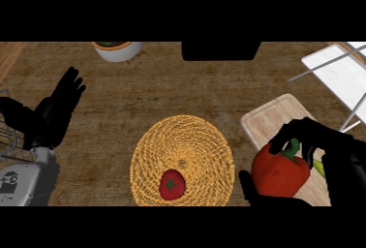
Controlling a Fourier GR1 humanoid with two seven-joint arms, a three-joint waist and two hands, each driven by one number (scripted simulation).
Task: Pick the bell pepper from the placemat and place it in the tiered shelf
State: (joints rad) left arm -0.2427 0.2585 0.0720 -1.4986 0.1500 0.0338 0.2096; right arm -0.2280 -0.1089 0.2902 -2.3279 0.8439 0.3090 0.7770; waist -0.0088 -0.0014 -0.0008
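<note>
A: Item one, pepper. Location?
B: Red pepper, green stem, lower right of the frame. It sits right of the mat, apart from it, overlapping the lower left edge of the board. I cannot tell whether it is lifted.
A: Holder?
B: Right hand, fingers curled over the top by the stem, thumb under the lower left side.
A: Mat contents?
B: One tomato, on the lower part of the round woven mat, bottom centre.
A: Shelf?
B: White shelf, upper right, beyond the board, well apart from the pepper.
A: Other hand?
B: Left hand, left edge, fingers straight and up, holding nothing.
A: Remainder?
B: Pot, top, left of centre. Black box, top centre. Wire rack, far left.
</note>
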